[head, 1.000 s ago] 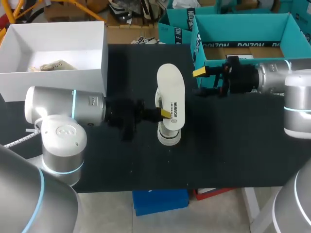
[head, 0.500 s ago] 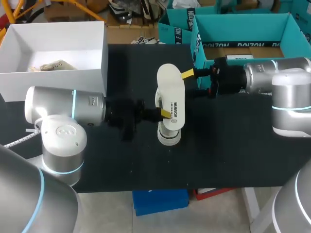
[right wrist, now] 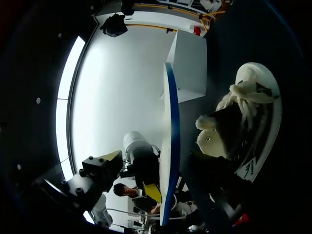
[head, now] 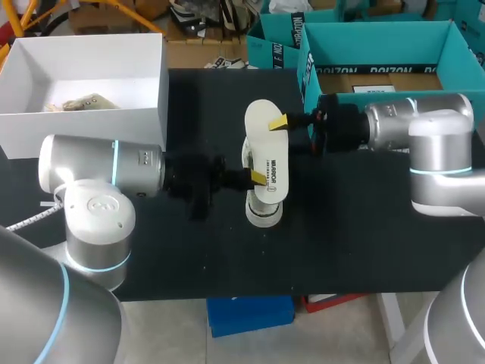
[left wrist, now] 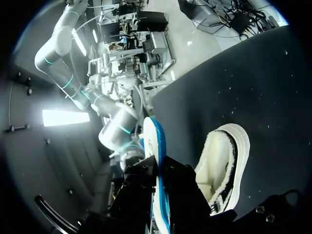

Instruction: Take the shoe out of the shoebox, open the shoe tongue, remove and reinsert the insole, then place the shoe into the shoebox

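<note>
Closest to the near edge of the black table (head: 364,243), about halfway between its left and right edges: a white shoe (head: 263,214), mostly hidden under the insole. Fluffy pale lining inside, plain to see in the left wrist view.

Right above the shoe, the white insole (head: 265,144), pale side up, lying long-ways from near to far. Blue on the side that faces the shoe. Held near its near end by the left gripper (head: 256,178), coming in from the left edge. Fingers pressed tight on the insole from both sides, one yellow tip on top.

At the insole's far end, the right gripper (head: 282,123), coming in from the right edge. Fingers wide apart with the insole's edge in the gap between them. One yellow fingertip (right wrist: 111,156) well off the pale side, so nothing gripped.

Farthest back, at the far right corner, the teal shoebox (head: 379,44) — open on top, brown board on its floor. At the far left corner, a white box (head: 83,121), open too, with a small pale scrap inside.
</note>
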Controlling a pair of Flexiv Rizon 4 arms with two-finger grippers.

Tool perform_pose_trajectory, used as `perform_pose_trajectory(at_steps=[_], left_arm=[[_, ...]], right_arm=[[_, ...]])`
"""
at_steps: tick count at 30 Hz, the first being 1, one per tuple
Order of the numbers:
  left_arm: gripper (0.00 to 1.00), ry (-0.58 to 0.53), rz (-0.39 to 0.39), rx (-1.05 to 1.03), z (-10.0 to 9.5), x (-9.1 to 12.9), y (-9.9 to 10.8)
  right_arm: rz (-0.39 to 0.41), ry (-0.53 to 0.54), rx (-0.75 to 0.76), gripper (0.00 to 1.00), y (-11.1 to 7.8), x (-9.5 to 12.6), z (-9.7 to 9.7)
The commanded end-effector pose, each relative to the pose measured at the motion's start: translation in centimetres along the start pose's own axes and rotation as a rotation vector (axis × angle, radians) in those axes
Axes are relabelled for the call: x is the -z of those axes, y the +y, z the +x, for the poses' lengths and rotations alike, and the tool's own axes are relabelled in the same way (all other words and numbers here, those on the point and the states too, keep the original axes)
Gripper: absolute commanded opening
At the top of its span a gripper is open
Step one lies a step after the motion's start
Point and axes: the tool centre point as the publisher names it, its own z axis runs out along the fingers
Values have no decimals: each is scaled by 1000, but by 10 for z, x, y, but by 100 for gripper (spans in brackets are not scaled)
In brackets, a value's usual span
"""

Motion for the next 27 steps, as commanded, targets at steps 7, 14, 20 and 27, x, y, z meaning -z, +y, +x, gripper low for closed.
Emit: perform_pose_trajectory(at_steps=[7, 14, 20, 27], left_arm=[[0, 2, -5, -2, 0, 0, -1], [0, 2, -5, -2, 0, 0, -1], [0, 9, -3, -2, 0, 0, -1], [100, 86, -9, 30, 0, 3, -1]], right_arm=[[12, -9, -5, 0, 3, -6, -4], [12, -9, -5, 0, 3, -6, -4], [12, -9, -5, 0, 3, -6, -4], [12, -9, -5, 0, 3, -6, -4]])
